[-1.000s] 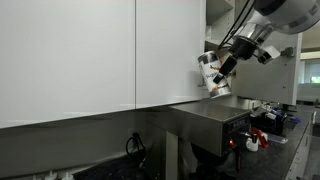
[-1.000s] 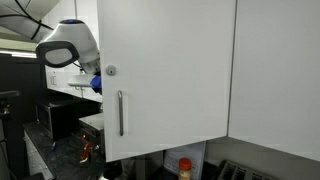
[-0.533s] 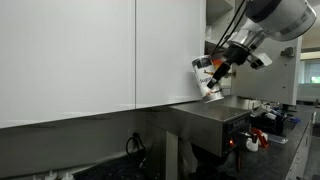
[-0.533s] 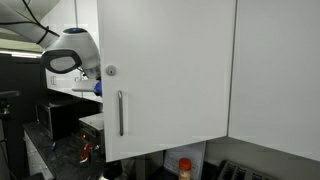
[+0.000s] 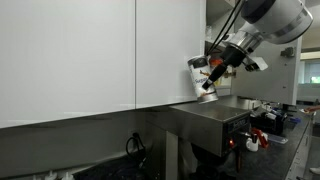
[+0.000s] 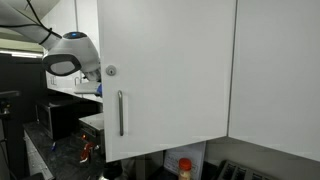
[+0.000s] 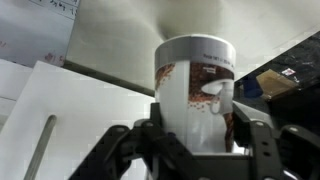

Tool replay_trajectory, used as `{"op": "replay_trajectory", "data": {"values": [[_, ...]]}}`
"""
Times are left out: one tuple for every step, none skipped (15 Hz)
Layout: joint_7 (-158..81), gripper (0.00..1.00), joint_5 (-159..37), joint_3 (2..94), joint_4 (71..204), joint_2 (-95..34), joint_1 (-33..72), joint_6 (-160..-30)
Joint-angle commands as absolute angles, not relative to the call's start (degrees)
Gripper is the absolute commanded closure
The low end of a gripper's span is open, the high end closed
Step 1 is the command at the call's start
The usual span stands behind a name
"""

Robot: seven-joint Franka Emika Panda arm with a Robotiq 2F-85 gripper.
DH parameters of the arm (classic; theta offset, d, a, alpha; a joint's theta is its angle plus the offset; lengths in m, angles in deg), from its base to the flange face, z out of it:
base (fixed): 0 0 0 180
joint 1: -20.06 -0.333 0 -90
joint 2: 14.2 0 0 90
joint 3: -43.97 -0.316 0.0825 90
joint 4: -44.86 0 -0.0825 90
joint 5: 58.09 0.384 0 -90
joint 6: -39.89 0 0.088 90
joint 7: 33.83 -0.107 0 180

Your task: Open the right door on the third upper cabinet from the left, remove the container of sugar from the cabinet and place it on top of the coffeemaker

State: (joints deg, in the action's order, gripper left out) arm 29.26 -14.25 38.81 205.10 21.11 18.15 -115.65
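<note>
Gripper [image 7: 197, 128] clamped on the container of sugar [image 5: 201, 76], one finger on each side. The container hangs tilted just above the coffeemaker [image 5: 205, 118] top, not touching. In an exterior view the open door [image 6: 165, 80] hides both gripper and container. Label print is blurred in the wrist view.

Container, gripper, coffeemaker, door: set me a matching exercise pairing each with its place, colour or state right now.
Things:
1. container
2. gripper
3. coffeemaker
4. door

Descriptions:
A. stainless steel, below the container
B. shut on the container
C. white, with a silver bar handle
D. held tilted in the air

Pairs: 1-D, 2-B, 3-A, 4-C
</note>
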Motion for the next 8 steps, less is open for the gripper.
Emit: {"op": "replay_trajectory", "data": {"values": [[35.46, 0.59, -8.87, 38.66, 205.1, 20.45, 17.18, -118.47], [36.92, 0.59, -7.5, 38.66, 205.1, 20.36, 17.09, -118.57], [38.52, 0.59, -6.05, 38.66, 205.1, 20.18, 16.94, -118.67], [40.05, 0.59, -4.56, 38.66, 205.1, 19.93, 16.87, -118.65], [41.59, 0.59, -3.18, 38.6, 205.1, 19.68, 16.87, -118.63], [43.3, 0.59, -1.83, 38.61, 205.1, 19.37, 16.86, -118.36], [44.87, 0.59, -0.55, 38.59, 205.1, 19.04, 16.86, -118.22], [46.76, 0.59, 0.85, 38.64, 205.1, 18.66, 16.8, -118.05]]}}
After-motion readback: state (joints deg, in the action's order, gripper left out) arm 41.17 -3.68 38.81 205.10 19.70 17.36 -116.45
